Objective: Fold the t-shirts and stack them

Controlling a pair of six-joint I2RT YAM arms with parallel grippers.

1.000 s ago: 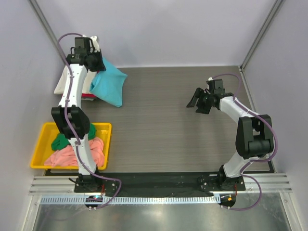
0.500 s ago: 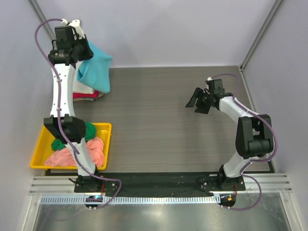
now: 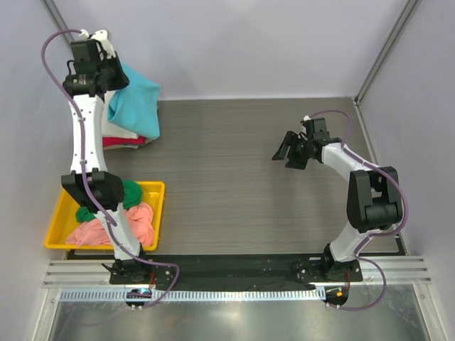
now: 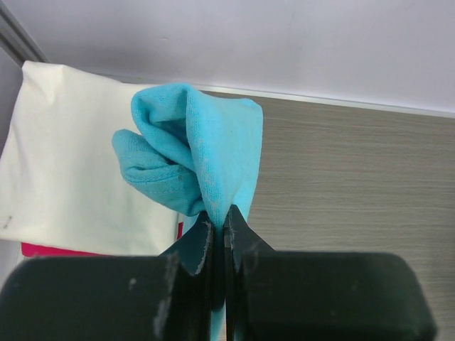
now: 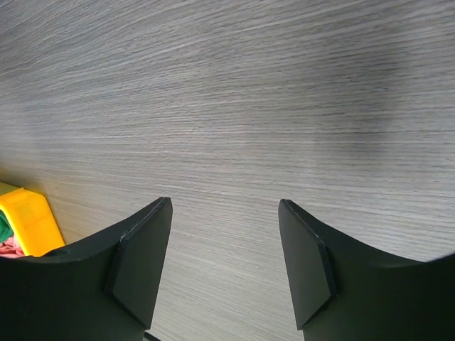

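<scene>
A turquoise-blue t-shirt (image 3: 136,105) hangs folded from my left gripper (image 3: 114,79), which is shut on its cloth (image 4: 206,153) high over the table's back left corner. Below it lies a stack of folded t-shirts: cream-white (image 4: 71,163) on top, red (image 3: 124,141) beneath. My left gripper (image 4: 220,222) pinches the blue fabric between closed jaws. My right gripper (image 3: 288,150) hovers open over bare table at the right, and in the right wrist view that gripper (image 5: 225,213) has nothing between its fingers. Salmon-pink (image 3: 99,231) and green (image 3: 128,193) t-shirts lie crumpled in the tray.
A yellow plastic tray (image 3: 57,213) sits at the front left, and its corner (image 5: 32,220) shows in the right wrist view. Grey walls close in the back and sides. The dark wood-grain table (image 3: 234,185) stretches between the arms.
My left arm has lifted the turquoise-blue t-shirt up and to the back left, over the folded stack. The right arm has hardly moved.
</scene>
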